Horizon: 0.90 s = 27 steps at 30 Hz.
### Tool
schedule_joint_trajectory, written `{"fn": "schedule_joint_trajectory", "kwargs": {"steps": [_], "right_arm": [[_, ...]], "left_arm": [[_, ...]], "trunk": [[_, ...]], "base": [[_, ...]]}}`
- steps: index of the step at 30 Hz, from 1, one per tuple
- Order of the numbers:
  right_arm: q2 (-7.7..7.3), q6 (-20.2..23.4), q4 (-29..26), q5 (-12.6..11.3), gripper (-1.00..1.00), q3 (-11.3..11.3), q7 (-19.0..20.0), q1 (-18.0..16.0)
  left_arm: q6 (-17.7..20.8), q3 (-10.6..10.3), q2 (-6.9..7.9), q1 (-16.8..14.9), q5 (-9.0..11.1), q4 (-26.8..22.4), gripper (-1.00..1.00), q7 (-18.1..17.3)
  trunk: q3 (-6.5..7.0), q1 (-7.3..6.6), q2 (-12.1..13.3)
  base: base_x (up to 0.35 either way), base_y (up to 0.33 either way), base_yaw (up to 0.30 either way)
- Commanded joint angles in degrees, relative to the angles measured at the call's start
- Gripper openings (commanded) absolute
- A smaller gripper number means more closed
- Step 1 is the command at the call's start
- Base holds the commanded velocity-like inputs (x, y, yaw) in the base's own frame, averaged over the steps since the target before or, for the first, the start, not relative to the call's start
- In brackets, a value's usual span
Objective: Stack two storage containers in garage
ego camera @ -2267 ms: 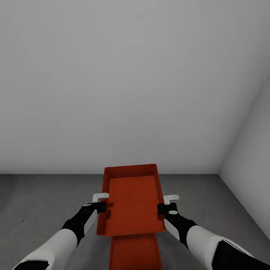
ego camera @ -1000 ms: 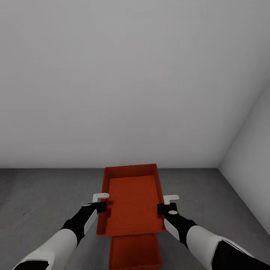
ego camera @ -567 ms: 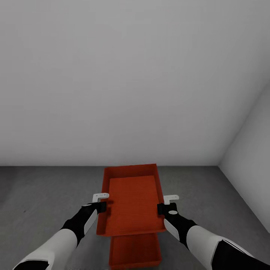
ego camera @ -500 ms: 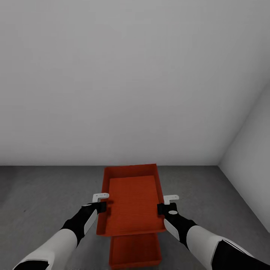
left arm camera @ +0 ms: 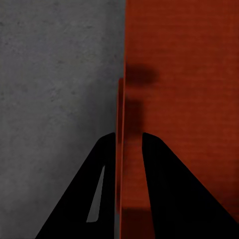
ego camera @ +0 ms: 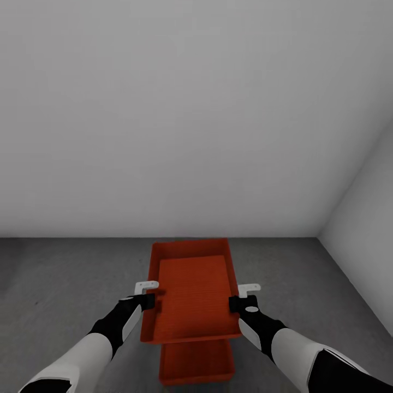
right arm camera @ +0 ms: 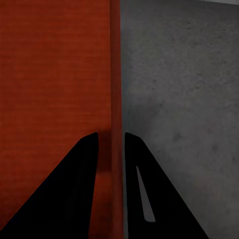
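- A bare garage corner: plain grey-white walls (ego camera: 191, 109) meet a dark grey, speckled concrete floor (ego camera: 65, 273).
- The left gripper (left arm camera: 128, 142) pinches the thin left side wall of the upper container, one dark finger (left arm camera: 99, 189) outside the wall and one inside.
- The right gripper (right arm camera: 111, 139) pinches the opposite side wall in the same way, one finger (right arm camera: 149, 194) outside, the other over the orange-red bottom.
- The upper container (ego camera: 192, 295), an orange-red open bin with a finely ribbed bottom, hangs between the two grippers, in front of the robot, its long sides running away from the camera.
- The lower container (ego camera: 197, 363), alike in colour, sits on the floor beneath the near end of the held one, partly covered by it.
- Both white and black forearms reach in from the lower corners of the head view.
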Motion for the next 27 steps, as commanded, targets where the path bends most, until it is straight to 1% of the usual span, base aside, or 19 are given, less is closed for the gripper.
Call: {"fn": "schedule_joint_trajectory", "kwargs": {"steps": [1,27], "right_arm": [[-0.88,-0.2,-0.2,0.5,-1.0,-2.5,-0.8,-0.1],[-0.88,-0.2,-0.2,0.5,-1.0,-2.5,-0.8,-0.1]], "left_arm": [[0.4,0.5,0.28,0.0,0.7,-0.1,-1.0,0.8],[0.4,0.5,0.3,0.0,0.7,-0.1,-1.0,0.8]], "trunk": [[-0.16,0.01,-0.1],[-2.54,0.01,-0.1]], "base": [[0.0,0.0,0.0],[0.0,0.0,0.0]]}}
